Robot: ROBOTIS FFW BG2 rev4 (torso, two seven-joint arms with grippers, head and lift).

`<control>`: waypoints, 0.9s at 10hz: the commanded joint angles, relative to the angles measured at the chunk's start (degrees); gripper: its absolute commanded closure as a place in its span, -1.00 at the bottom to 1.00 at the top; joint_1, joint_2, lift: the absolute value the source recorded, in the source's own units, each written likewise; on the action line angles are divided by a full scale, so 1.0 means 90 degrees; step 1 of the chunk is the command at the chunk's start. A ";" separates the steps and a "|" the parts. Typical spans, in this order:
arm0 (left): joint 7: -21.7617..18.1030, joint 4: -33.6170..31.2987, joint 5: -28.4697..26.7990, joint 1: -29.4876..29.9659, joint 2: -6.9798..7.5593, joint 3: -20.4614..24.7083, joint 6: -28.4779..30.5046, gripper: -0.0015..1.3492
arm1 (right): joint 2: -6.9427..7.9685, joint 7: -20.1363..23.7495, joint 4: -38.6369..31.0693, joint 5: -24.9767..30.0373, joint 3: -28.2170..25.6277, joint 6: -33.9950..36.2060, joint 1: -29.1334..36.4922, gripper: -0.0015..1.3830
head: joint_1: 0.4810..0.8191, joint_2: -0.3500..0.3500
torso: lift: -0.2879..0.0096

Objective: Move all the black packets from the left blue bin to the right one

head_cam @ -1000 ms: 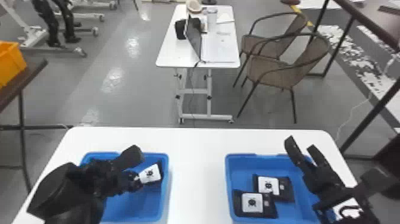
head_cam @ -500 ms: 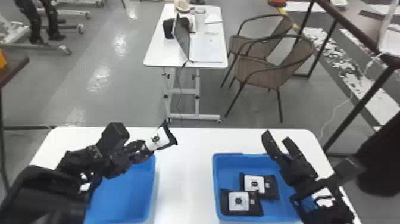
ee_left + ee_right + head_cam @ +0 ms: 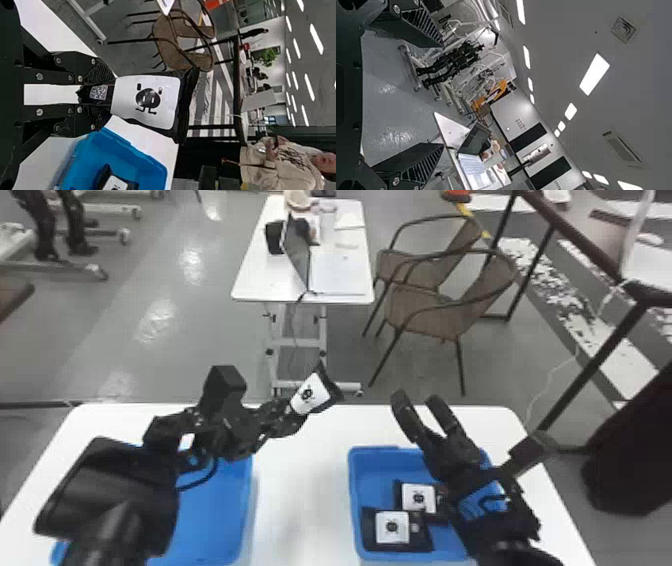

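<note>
My left gripper point(image 3: 290, 415) and its packet point(image 3: 188, 103) are black, the label point(image 3: 126, 95) white with a black cartoon; left bin point(image 3: 215, 510) and right bin point(image 3: 377, 470) blue, bench point(image 3: 300, 490) white.

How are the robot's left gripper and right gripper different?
The left gripper is closed on a black packet, but the right gripper holds nothing.

The left gripper's two fingers pinch close together, while the right gripper's fingers are spread with a gap between them.

In the head view, the left gripper points mostly toward the right, but the right gripper points mostly forward.

Both grippers are black.
</note>
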 commanded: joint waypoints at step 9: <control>0.0136 0.1163 0.1260 -0.0951 -0.0183 -0.1198 0.0004 0.49 | 0.0016 0.0101 0.0396 0.0007 0.1004 0.0087 -0.0739 -0.77 | 0.27 -0.29 | 0.94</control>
